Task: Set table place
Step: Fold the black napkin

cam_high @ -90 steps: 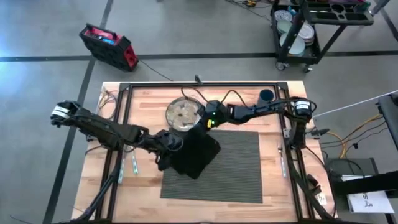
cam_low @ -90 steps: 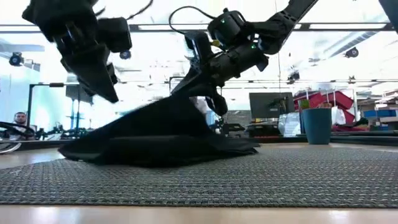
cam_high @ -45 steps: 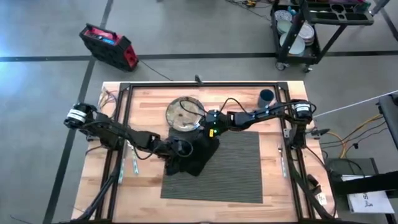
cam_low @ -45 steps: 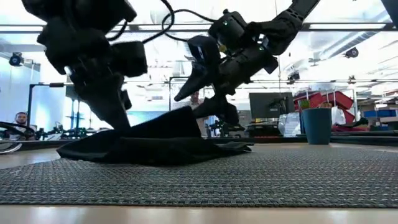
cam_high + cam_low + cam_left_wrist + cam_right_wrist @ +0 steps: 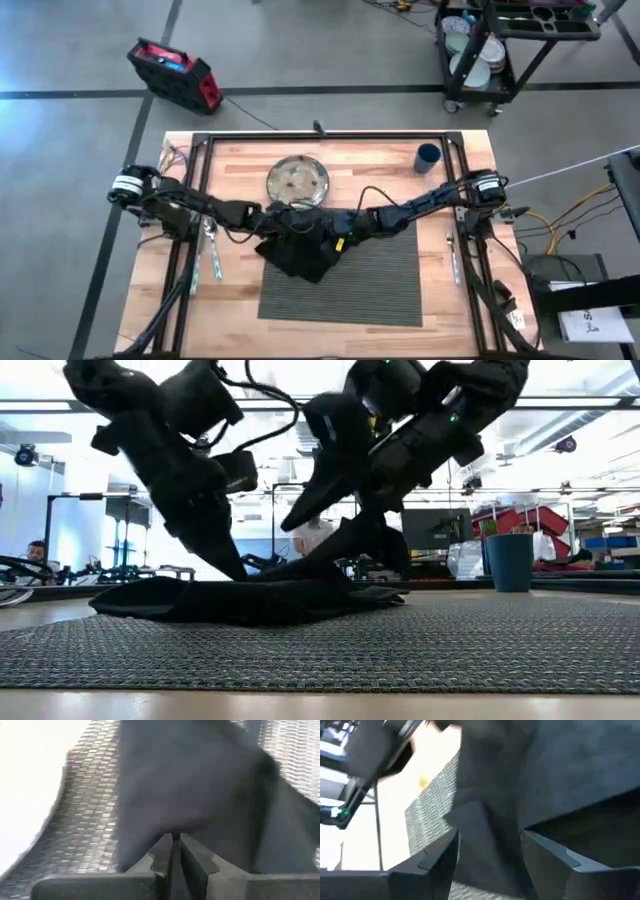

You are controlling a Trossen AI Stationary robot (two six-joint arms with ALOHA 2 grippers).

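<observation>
The table (image 5: 400, 160) carried the place (image 5: 385, 275), a ribbed dark grey mat lying on its middle and reaching toward the near edge. A black napkin (image 5: 295, 250) lay crumpled on the mat's far left corner, partly spilling over the mat's left edge onto the wood.

Both arms met over that napkin. The left tool (image 5: 272, 227) came in from the table's left side and pressed down on the napkin's left part; in its wrist view the two fingers (image 5: 161, 857) were clenched together with a fold of the black cloth (image 5: 200, 795) pinched at their tips, the ribbed mat (image 5: 85, 820) showing just beside. The right tool (image 5: 322, 240) reached in from the right side, low over the napkin's right part. In its wrist view the fingers (image 5: 547, 855) stood apart, released, with the dark cloth (image 5: 570, 770) spread beneath and between them and the mat (image 5: 432, 795) beyond.

In the low view the napkin (image 5: 250, 600) lay as a flat heap on the mat (image 5: 400, 650), with the left tool (image 5: 222, 550) touching its top and the right tool (image 5: 375, 545) just above it.

A plate (image 5: 297, 182) sat beyond the mat near the far edge, a blue cup (image 5: 428, 155) stood by the far right corner, and cutlery (image 5: 213, 250) lay along the left edge.
</observation>
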